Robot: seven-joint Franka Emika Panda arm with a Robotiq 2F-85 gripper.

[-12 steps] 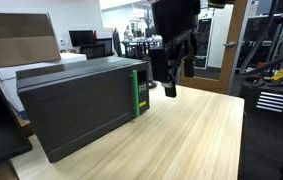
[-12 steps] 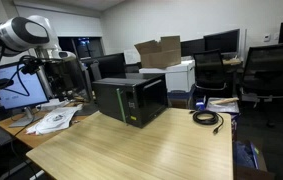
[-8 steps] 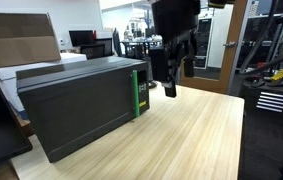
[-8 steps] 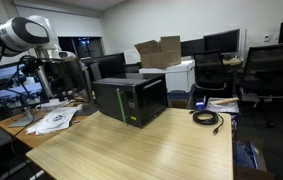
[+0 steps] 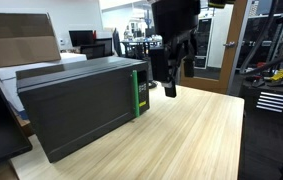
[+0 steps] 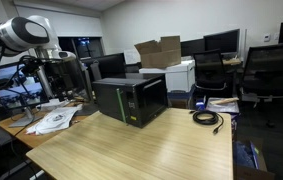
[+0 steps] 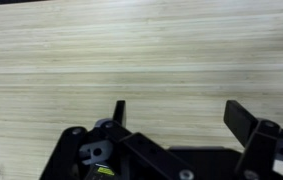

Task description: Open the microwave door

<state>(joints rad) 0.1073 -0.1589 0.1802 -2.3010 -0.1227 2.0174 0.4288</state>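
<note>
Plainly, microwave door [image 5: 81, 115] closed — green strip [image 5: 138, 92] near spread-fingered tool [image 7: 176, 112].

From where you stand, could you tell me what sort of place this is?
Most likely an office or lab: computer monitors line the back, office chairs stand nearby, and the microwave sits on a work table.

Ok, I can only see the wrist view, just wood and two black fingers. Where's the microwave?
Observer: In an exterior view, the microwave stands right beside your fingers.
Operator: Is its door open?
Observer: No, the microwave door is shut flat against the front.
Operator: Which side of the door am I on?
Observer: The side with the green strip, as far as that view shows; the fingers look apart from it, above the table.
</note>
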